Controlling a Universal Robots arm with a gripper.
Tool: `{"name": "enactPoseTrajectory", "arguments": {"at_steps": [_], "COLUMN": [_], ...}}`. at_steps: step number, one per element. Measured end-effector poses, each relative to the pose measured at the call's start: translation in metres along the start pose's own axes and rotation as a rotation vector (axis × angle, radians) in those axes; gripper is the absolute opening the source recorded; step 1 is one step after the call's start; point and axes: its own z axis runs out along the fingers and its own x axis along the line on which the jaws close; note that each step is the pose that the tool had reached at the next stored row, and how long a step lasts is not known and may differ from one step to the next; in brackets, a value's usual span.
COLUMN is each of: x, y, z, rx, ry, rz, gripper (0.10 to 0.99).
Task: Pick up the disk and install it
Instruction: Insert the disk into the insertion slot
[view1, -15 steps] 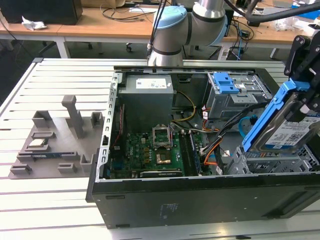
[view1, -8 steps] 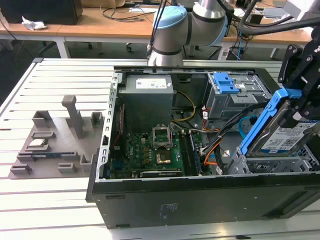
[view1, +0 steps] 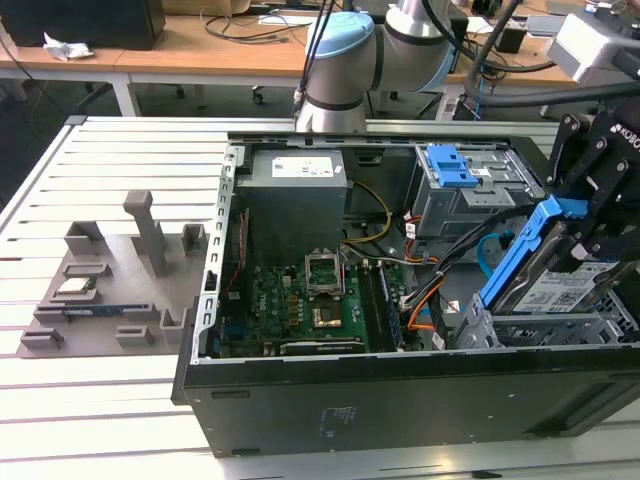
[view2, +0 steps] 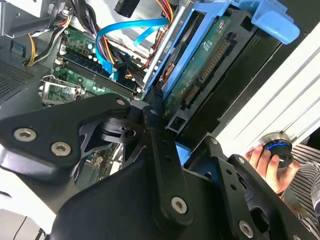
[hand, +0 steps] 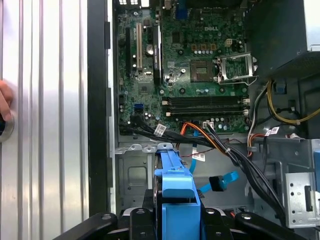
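The tool (view1: 585, 215) is clamped on the disk (view1: 545, 270), held tilted on edge above the drive bay (view1: 540, 325) at the open computer case's (view1: 300, 400) corner on the exterior view's right. Loose cables (hand: 225, 150) crowd the bay's inner edge; the slatted table (view1: 110, 160) lies open beyond the case wall.

White lettering runs up the gripper (view1: 578, 222) housing, cut off at the frame edge. There's a printed label on the disk (view1: 560, 290), another on the power supply (view1: 298, 167), both too small to read, and a white DELL logo on the motherboard (hand: 200, 50).
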Motion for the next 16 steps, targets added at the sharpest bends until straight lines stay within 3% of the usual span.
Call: {"name": "enactPoseTrajectory", "arguments": {"at_steps": [8,13,14,16], "x": [0.0001,0.0001,0.0001,0.0001], "y": [-0.0013,-0.0013,-0.0012,-0.0012], "z": [0.015,0.0152,0.0152,0.0152], "rx": [0.0,0.0,0.0,0.0], "ry": [0.0003,0.0002,0.0002,0.0002], "rz": [0.0,0.0,0.0,0.0], "gripper": [0.365,0.376,0.439,0.439]}}
